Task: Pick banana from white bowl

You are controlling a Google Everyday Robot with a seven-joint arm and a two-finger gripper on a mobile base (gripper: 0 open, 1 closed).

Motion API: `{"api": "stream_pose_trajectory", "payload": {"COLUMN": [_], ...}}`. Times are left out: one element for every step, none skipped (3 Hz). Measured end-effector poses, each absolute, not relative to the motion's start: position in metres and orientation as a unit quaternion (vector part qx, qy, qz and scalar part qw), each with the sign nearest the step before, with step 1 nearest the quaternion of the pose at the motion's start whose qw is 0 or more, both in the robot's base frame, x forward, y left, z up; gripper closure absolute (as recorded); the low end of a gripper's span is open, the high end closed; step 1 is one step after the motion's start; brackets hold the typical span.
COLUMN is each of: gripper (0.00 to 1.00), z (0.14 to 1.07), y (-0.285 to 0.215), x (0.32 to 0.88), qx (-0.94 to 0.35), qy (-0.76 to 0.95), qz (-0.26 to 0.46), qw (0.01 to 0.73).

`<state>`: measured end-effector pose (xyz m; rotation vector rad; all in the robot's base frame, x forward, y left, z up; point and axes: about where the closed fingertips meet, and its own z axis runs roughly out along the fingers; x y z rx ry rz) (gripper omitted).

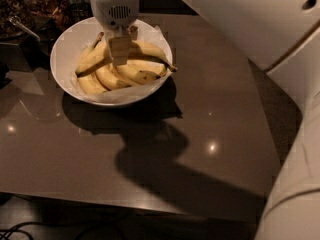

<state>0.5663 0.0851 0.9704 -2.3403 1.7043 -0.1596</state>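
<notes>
The claw (120, 53) hangs straight down into the white bowl (59, 51) near the far left corner of the surface (210, 114). It meets the topmost banana (152, 50) mid-length, likely for balance. Whether it grips, I cannot tell.

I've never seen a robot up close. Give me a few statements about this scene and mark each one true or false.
1. The white bowl holds several yellow bananas. True.
2. The pincer hangs over bare table, well away from the bowl. False: it is down at the bananas, over the bowl.
3. The bowl stands on a dark table. True.
4. One banana lies on the table beside the bowl. False: all are in the bowl; only the dark tip of the longest banana juts past the rim.
</notes>
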Motion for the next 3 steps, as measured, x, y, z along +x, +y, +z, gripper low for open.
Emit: {"api": "stream_pose_trajectory", "payload": {"gripper": [1.00,1.00,1.00], "z": [0.979,0.989,0.992], "y": [0.073,0.054,0.060], "x": [0.544,0.487,0.492], "qx": [-0.797,-0.786,-0.785], "qy": [0.589,0.605,0.603], "qz": [-0.034,-0.007,-0.008], "qw": [0.128,0.127,0.140]}}
